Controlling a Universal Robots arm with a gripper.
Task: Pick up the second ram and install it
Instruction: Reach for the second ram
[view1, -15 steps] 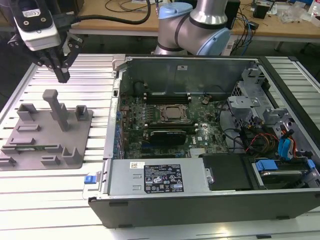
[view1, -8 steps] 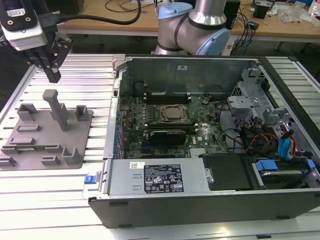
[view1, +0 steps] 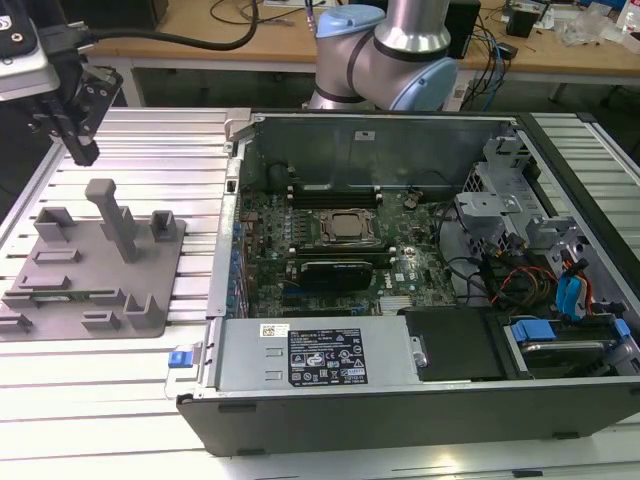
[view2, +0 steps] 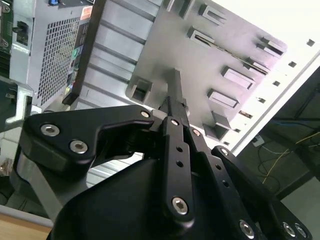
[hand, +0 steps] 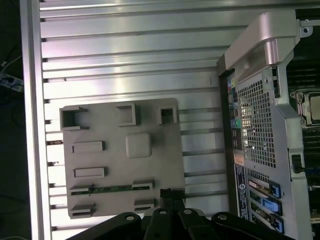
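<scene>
Here the black two-fingered gripper (view1: 82, 150), clenched on nothing, is hovering over the one grey plastic fixture's (view1: 100, 275) far edge, at the exterior view's left. One thin green ram stick (hand: 112, 189) is lying along its near edge, with bare ribbed table (view1: 120, 370) around.

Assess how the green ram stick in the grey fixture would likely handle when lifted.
Probably stiff: the ram stick is a thin, straight circuit board. Likely light, being far slimmer than the grey fixture holding it. Possibly apt to tip once freed, as it seems to sit on its narrow edge.
</scene>
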